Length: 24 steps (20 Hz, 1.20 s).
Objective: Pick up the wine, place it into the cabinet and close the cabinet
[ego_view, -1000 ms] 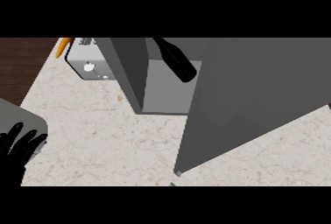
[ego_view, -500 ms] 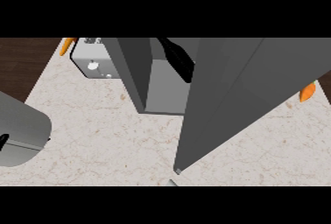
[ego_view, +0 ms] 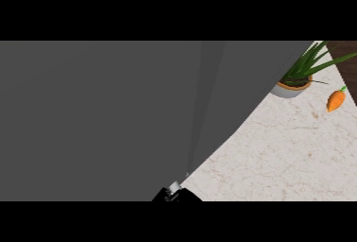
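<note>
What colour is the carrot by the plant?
The carrot is orange with a green top, head view.

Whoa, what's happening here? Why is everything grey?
A big grey panel, probably the cabinet, blocks most of the view. No wine shows. A small dark shape at the bottom edge may be a robot hand, too hidden to tell. On the counter sit a potted plant and a carrot.

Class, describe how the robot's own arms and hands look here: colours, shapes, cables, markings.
Very little shows. At the lower edge is a small black rounded shape topped by a pale grey piece, probably part of the right hand. A broad flat dark grey panel hides the rest. No cables or markings are visible.
</note>
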Motion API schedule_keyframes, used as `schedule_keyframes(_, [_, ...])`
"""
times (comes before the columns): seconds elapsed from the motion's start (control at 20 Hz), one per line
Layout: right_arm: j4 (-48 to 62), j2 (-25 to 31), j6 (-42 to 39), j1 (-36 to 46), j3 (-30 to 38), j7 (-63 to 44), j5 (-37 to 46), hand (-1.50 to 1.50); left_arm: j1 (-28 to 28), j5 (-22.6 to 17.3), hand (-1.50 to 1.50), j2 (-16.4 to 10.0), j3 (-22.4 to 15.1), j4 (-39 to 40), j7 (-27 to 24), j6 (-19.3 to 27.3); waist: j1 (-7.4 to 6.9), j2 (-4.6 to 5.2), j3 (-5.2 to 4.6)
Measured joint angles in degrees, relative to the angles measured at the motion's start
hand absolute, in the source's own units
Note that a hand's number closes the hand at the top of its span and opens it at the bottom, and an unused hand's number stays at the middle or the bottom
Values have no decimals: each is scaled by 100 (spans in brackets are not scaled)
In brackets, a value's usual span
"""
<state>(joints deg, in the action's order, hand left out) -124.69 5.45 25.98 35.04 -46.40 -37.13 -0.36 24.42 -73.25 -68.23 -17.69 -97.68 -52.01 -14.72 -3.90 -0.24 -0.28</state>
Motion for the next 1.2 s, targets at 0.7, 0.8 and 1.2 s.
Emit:
schedule_keyframes(0.7, [3704, -515, -890, 2563, 2012, 1173, -1539, 150, 437, 139, -150, 34, 673, 443, 290, -689, 30, 65, 20])
schedule_keyframes(0.8, [4075, -524, -1367, 2713, 2167, 1158, -1899, 150, 501, 150, -150, 42, 739, 407, 355, -732, 5, 71, 20])
schedule_keyframes(1.2, [5199, -513, -3599, 3086, 1991, 590, -3364, 150, 494, 193, -150, 164, 953, 471, 573, -861, -24, 94, 10])
